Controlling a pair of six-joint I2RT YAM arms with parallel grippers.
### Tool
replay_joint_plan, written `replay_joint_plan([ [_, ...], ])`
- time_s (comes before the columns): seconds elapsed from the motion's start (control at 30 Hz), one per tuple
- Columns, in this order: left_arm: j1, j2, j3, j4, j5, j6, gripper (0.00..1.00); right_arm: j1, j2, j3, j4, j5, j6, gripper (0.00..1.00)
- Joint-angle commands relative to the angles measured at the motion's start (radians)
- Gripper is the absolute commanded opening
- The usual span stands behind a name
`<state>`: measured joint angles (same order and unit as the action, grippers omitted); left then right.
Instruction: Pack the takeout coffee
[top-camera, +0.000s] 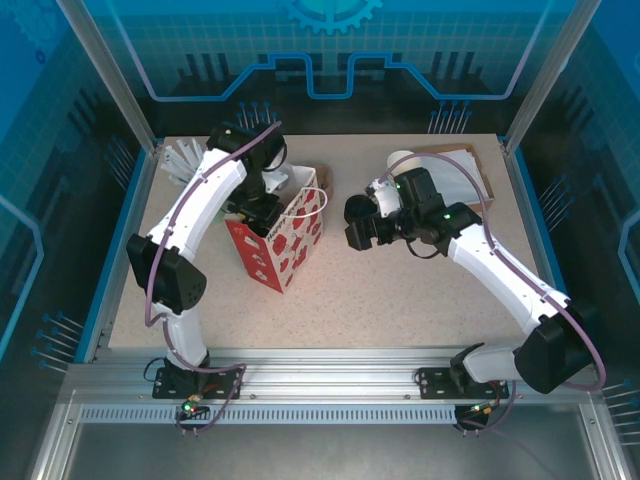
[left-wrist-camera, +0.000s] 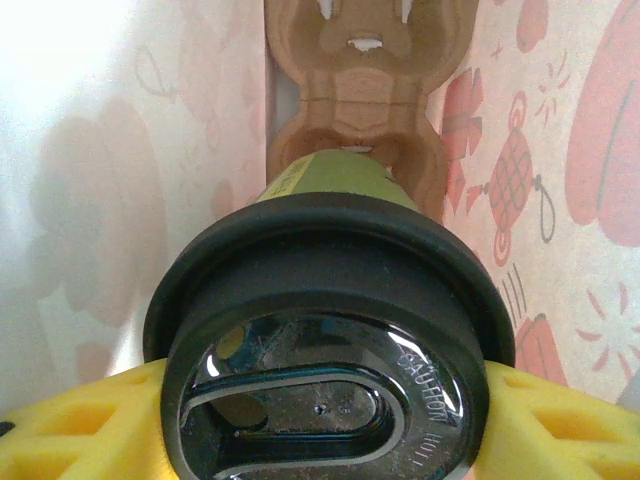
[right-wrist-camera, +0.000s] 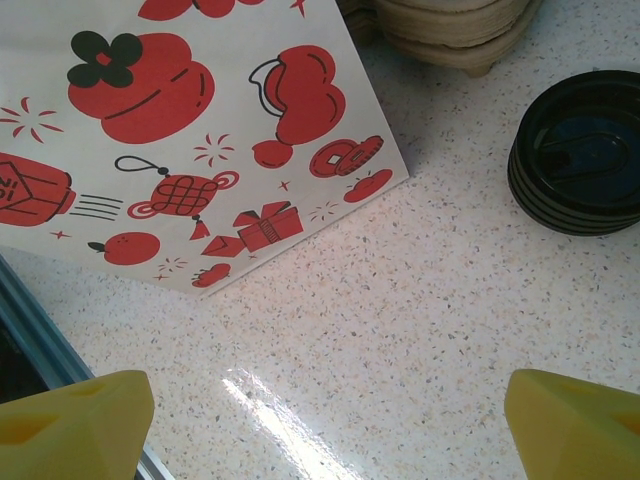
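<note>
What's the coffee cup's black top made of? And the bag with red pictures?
The lid looks like glossy black plastic; it mirrors light and has raised lettering. The cup under it seems matte green paper. The bag looks like thin white printed paper, with crisp flat sides.

The left arm and right arm wear smooth white shells with bulky black joint housings, and a purple cable loops along each. Their fingers are yellow blocks with shallow triangular recesses.
</note>
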<state>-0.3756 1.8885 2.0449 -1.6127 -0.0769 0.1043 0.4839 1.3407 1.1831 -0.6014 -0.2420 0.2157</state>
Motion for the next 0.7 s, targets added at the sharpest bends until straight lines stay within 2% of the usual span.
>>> replay_joint_plan([
  [0.0, 0.010, -0.047, -0.021, -0.005, 0.028, -0.003, 0.39, 0.015, 0.014, -0.011, 0.009, -0.002, -0.013, 0.92],
  [0.67, 0.014, -0.022, -0.088, 0.068, 0.015, -0.003, 0.39, 0.018, 0.014, -0.023, 0.011, 0.000, -0.014, 0.92],
])
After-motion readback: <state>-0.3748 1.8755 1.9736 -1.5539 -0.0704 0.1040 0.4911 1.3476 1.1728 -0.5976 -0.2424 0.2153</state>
